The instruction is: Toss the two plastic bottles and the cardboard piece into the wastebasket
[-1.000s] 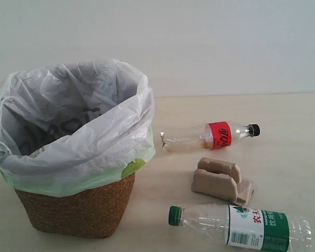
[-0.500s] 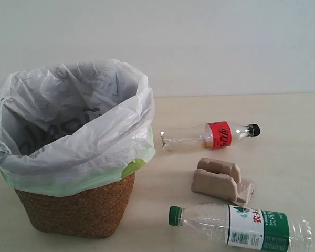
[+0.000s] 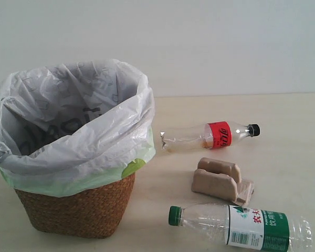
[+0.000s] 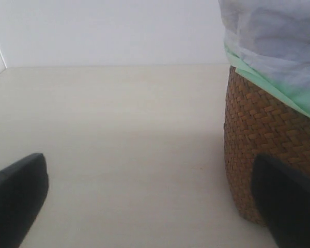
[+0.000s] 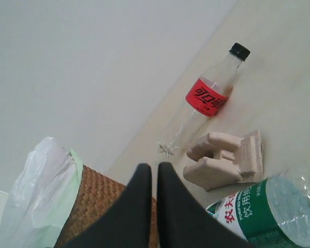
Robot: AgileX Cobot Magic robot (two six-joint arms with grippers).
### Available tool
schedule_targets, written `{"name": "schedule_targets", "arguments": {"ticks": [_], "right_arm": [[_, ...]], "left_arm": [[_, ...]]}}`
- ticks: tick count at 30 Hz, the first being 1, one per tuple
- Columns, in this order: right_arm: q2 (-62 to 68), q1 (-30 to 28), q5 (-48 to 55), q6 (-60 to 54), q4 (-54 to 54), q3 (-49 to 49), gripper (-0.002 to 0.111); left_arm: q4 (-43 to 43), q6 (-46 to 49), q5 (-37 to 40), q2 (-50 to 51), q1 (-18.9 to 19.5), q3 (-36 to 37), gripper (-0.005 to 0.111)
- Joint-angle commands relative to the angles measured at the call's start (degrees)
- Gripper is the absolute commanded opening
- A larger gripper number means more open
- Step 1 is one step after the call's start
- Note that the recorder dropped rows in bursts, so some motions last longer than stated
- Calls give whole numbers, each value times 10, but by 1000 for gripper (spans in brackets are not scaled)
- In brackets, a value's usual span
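Soft, diffuse light is filling all three views, rendering the pale worktop (image 3: 289, 131) bright and even. Only faint shadows are falling beside the wastebasket (image 3: 79, 210) and the cardboard piece (image 3: 218, 181). Small glints are showing on the red-label bottle (image 3: 210, 135) and the green-label bottle (image 3: 241, 226). The left pincer (image 4: 150, 206) and right pincer (image 5: 154, 168) are appearing as blurred, featureless black shapes near the lens. The exterior view is looking slightly soft.

A plain white wall (image 3: 226, 42) is standing right behind the pale cream table (image 3: 289, 113), and soft, even light is falling on the table, making only faint shadows.
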Motion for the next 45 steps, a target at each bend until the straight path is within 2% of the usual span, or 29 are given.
{"name": "schedule_targets", "arguments": {"ticks": [1, 4, 17, 20, 24, 29, 33, 40, 45], "right_arm": [[-4, -3, -49, -21, -12, 0, 0], [-4, -3, -113, -19, -11, 0, 0], [-4, -1, -156, -10, -13, 0, 0], [7, 5, -156, -52, -14, -4, 0], [79, 29, -141, -136, -14, -63, 0], [232, 65, -59, -294, -14, -185, 0], [372, 73, 76, -441, -22, -300, 0], [574, 73, 263, -512, -129, -445, 0], [650, 73, 349, -513, -213, -487, 0]], "left_arm": [[-1, -5, -4, -2, -4, -2, 108], [-1, -5, -4, -2, -4, -2, 108], [-1, -5, -4, -2, -4, -2, 108], [-1, -5, -4, -2, -4, -2, 108], [-1, -5, -4, -2, -4, -2, 108], [-1, -5, -4, -2, -4, -2, 108], [-1, -5, -4, -2, -4, -2, 108], [-1, -5, -4, -2, -4, -2, 108], [-1, -5, -4, -2, -4, -2, 108]]}}
